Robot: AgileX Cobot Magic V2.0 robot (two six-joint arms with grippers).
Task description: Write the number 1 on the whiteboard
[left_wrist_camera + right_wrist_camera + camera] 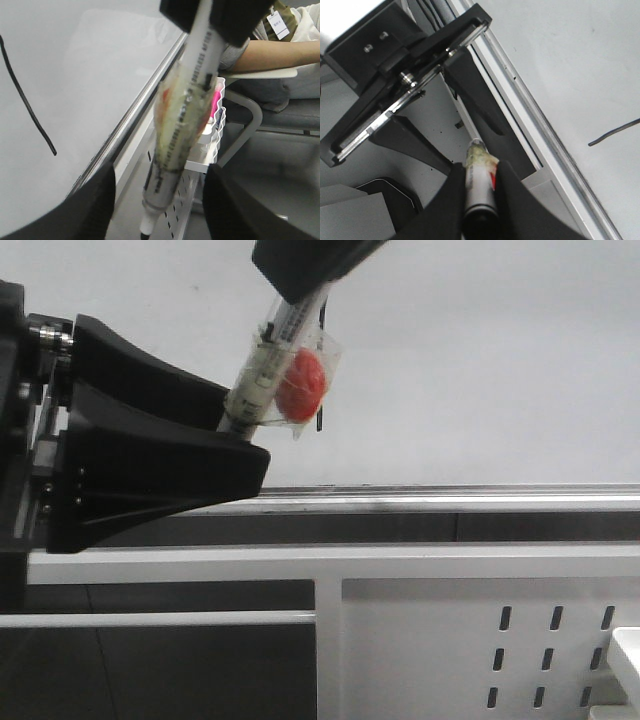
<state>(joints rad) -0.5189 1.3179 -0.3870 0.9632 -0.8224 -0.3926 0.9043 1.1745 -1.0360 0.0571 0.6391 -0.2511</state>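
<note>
Glossy white whiteboard [480, 360] fills the upper part of the front view, w/ a silver ledge [450, 498] along its lower edge at 6 o'clock of the board. Black marker stroke, the number 1 [25, 97], shows on the board in the left wrist view as 1 thin, slightly wavy line; its end also shows in the right wrist view [615, 135]. In the front view the stroke is mostly hidden; only a short dark bit shows beside the marker. Marker pen [270, 360], white barrel wrapped in clear tape w/ a red blob on it, sits tilted, upper end toward 1 o'clock, lower end toward 7 o'clock. Right gripper [480, 200] is clenched on the marker barrel, fingers pressing it from both sides, tip end sticking out past them. In the front view this gripper enters at 12 o'clock. Left gripper [215, 430] comes in from 9 o'clock w/ its black fingers spread wide, 1 each side of the pen's lower end, not pressing it. Left wrist view shows the pen hanging between those 2 fingers w/ gaps on both sides. White perforated panel [470, 640] sits below the ledge at 5 o'clock. Left wrist view also shows a white basket [212, 130] w/ something pink in it, and a seated person's arm [280, 52] behind.
</note>
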